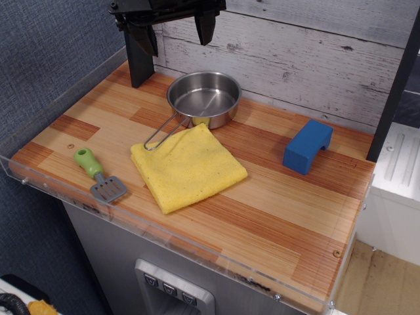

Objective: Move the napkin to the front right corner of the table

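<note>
Gripper (177,29) hovering high at back, jaws standing apart, holding nothing. Napkin (188,167) lying below and in front of jaws, back corner touching steel pan (203,98), on table (289,223). Judging: pinching free front edge is avoiding pan handle; blue block (306,146) sitting aside. No readable writing showing.

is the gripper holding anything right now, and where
Nothing is held. The gripper hangs open above the table's back edge, clear of the napkin and the pan.
</note>
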### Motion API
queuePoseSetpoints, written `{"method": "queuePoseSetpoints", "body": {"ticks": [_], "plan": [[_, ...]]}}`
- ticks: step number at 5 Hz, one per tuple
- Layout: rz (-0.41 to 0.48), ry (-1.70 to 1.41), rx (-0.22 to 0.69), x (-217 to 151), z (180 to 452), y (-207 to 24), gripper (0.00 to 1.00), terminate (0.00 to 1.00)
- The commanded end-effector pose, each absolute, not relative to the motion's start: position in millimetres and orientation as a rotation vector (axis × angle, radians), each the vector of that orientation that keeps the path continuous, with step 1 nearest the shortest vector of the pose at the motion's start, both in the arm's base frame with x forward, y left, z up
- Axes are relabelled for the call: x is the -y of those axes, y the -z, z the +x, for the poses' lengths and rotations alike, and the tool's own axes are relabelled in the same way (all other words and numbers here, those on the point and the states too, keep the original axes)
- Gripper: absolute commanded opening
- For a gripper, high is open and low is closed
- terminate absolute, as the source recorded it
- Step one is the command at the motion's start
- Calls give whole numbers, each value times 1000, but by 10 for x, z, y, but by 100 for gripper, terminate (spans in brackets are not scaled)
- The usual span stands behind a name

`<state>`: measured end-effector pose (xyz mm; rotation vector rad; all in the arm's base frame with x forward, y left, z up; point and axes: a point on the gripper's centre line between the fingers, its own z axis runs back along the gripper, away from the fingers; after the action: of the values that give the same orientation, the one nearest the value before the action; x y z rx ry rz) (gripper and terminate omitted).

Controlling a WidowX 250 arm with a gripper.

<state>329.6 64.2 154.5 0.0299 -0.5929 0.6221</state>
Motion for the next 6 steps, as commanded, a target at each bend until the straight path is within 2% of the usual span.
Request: {"method": "queuePoseSetpoints", "body": {"ticks": [1,3,4,5,6], "plan": [[30,-622,593,-642,3296,-1545,100,0],[29,-403,623,-38,3183,-1642,100,0],[54,-356,603,91,3040,-1611,100,0],[90,-358,577,3,2932,-1518,100,0],[164,-455,450,-124,2932,-1434,100,0]]}}
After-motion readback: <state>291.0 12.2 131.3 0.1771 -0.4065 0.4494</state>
